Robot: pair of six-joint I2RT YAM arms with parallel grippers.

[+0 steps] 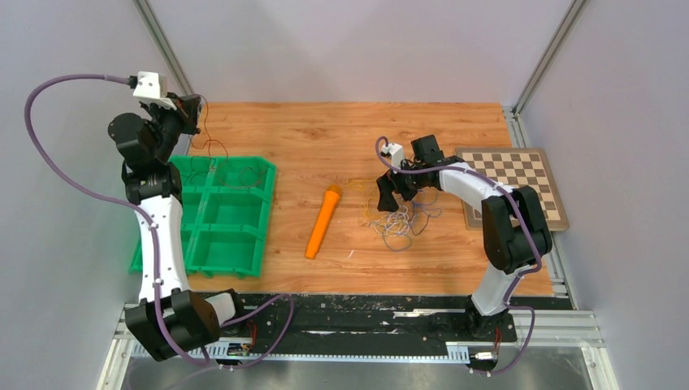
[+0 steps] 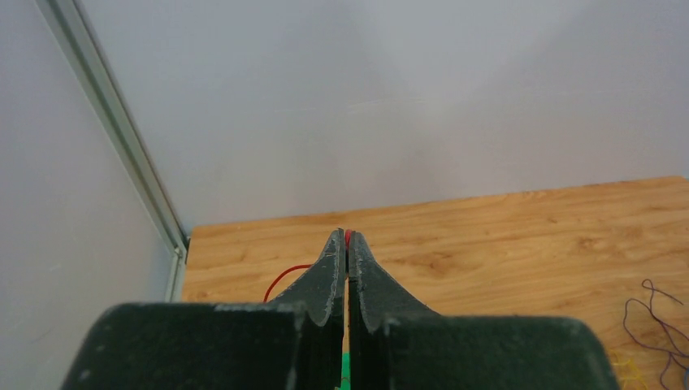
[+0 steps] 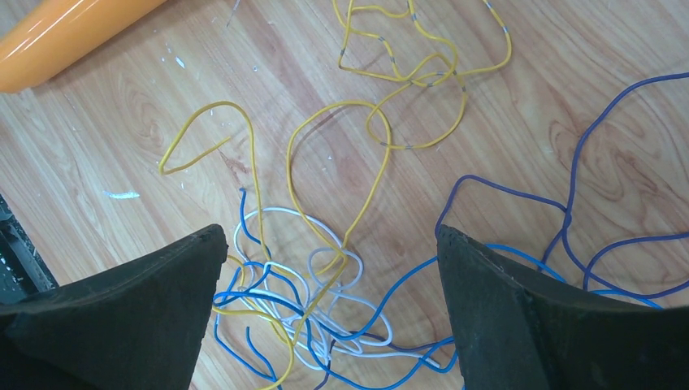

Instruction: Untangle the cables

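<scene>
The cables lie as a tangle (image 1: 398,221) of thin wires on the wooden table, right of centre. My right gripper (image 1: 396,195) hovers just over it, open. In the right wrist view its fingers (image 3: 331,236) straddle a knot of white, blue (image 3: 406,279) and yellow (image 3: 252,162) wires, touching none; purple loops (image 3: 573,162) spread to the right. At the far left, raised by the back wall, my left gripper (image 1: 188,114) is shut on a red cable (image 2: 280,276). The cable shows at the fingertips (image 2: 347,237) and trails down (image 1: 213,150) toward the tray.
An orange toy microphone (image 1: 322,221) lies left of the tangle, its end in the right wrist view (image 3: 65,32). A green compartment tray (image 1: 268,175) sits at the left under the left arm. A chessboard (image 1: 512,183) lies at the right edge. Grey walls enclose the table.
</scene>
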